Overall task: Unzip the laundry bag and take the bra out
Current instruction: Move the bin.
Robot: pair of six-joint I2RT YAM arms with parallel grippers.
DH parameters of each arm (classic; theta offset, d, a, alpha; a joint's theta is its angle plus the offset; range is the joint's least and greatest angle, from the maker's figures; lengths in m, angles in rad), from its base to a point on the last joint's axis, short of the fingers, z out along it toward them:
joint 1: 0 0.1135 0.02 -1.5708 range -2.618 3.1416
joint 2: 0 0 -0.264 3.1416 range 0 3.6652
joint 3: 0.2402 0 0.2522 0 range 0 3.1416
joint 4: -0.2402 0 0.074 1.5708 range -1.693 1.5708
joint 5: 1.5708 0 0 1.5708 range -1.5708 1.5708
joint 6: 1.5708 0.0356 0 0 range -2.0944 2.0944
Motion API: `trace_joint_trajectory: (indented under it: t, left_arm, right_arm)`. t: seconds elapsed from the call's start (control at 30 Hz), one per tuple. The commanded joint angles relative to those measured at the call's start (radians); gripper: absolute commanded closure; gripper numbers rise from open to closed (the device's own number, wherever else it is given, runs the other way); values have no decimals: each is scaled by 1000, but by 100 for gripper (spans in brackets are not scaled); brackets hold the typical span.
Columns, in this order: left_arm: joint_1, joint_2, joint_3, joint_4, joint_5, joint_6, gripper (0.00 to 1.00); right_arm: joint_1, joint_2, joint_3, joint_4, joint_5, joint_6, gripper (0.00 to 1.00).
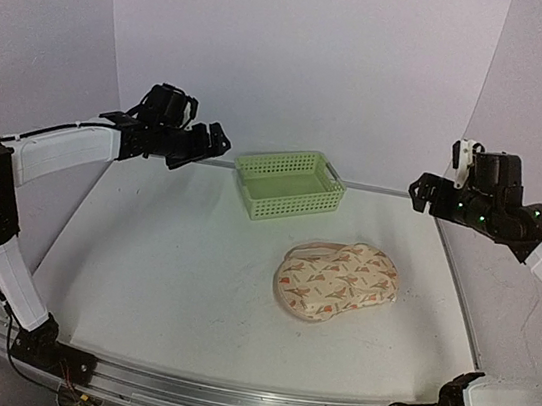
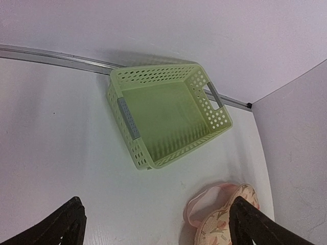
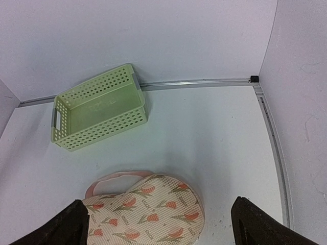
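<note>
Jaws wide both sides, nothing held — task not started.
Top: left gripper (image 1: 214, 143), right gripper (image 1: 422, 192) raised, well apart from bag (image 1: 337, 281) lying near basket (image 1: 289, 185). Left wrist: basket and bag edge. Right wrist: bag looks zipped — no bra showing.

No legible text, labels, brands or numbers in any view, faint raised marking on the floor of the green basket (image 3: 102, 108), upper left of the right wrist view, too blurred to read, laundry bag (image 3: 148, 209) print only flower motifs
</note>
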Motion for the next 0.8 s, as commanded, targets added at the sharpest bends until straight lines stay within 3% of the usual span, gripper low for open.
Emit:
trace_joint_trajectory:
  t: [0.0,0.4,0.77]
  left_arm:
    - [-4,85,109,18,-3,-14,3]
    - [4,383,384,-53,32,0,7]
    - [44,621,619,-123,84,5,17]
  right_arm:
    - [7,3,8,13,-11,-18,2]
    - [7,-6,17,5,-22,5,2]
    - [5,-9,10,3,-39,31,2]
